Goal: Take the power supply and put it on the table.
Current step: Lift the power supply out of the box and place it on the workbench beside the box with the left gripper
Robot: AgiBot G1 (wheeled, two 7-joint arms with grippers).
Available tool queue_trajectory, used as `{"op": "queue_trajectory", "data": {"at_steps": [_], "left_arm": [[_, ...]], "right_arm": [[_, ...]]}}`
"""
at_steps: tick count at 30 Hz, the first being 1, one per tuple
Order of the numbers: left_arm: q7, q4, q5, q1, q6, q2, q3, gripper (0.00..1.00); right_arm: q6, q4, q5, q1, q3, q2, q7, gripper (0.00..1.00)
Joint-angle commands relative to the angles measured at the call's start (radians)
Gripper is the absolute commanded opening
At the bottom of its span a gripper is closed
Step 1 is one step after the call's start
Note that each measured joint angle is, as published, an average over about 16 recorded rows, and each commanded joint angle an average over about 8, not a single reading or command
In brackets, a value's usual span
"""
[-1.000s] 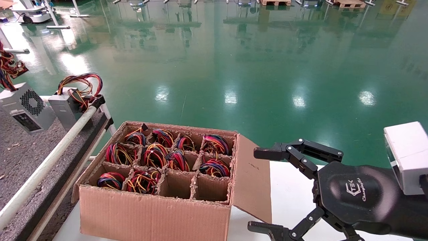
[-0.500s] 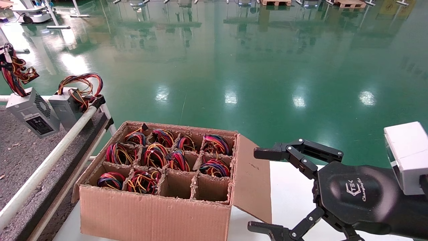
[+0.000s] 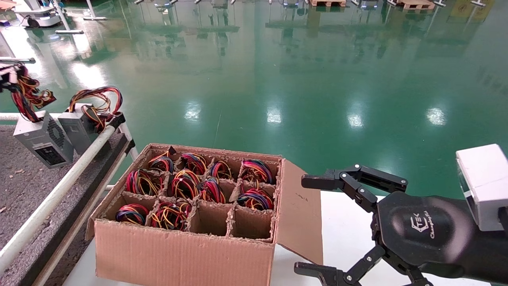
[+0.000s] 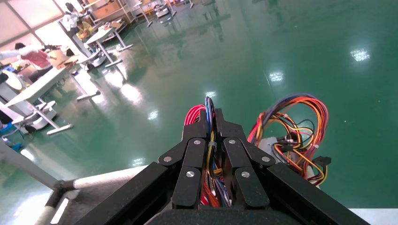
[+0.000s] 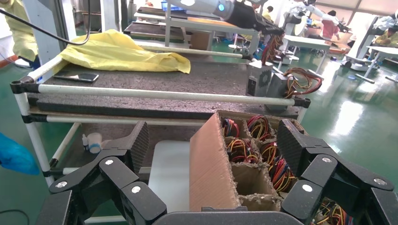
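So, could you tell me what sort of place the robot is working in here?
Most likely a factory or assembly hall: a glossy green floor, a carton of cells holding wired units, tube-railed workbenches, and a power supply hanging by its wires from the left gripper.

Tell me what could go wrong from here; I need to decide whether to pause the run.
The left gripper holds the power supply only by its wires, so the tilted box may swing or slip free.

It hangs close beside a second power supply on the table; lowering could knock that unit or snag its cable loop.

The right gripper waits open beside the carton.
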Motion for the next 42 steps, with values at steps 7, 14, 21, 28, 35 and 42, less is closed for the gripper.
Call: {"op": "queue_trajectory", "data": {"at_steps": [7,14,21,28,35,42], "left_arm": [[-0.009,0.05,0.051,-0.059,0.079,-0.023,0.035,0.0],[0.007,0.105,0.067,-0.089,0.121,-0.017,0.045,0.0],[0.052,0.175,0.064,-0.116,0.166,0.008,0.041,0.0],[0.132,0.259,0.036,-0.144,0.183,0.045,0.025,0.0],[0.227,0.349,-0.004,-0.172,0.184,0.084,0.005,0.0],[0.322,0.432,-0.049,-0.191,0.182,0.123,-0.015,0.0]], "right_arm": [[0.0,0.0,0.0,0.0,0.0,0.0,0.0,1.0],[0.0,0.0,0.0,0.0,-0.001,0.0,0.0,1.0],[0.0,0.0,0.001,0.0,-0.001,0.0,0.0,1.0],[0.0,0.0,0.001,0.0,-0.001,0.0,-0.001,1.0],[0.0,0.0,0.001,0.0,-0.001,0.0,-0.001,1.0],[0.001,0.0,0.001,0.0,-0.002,0.001,-0.001,1.0]]}}
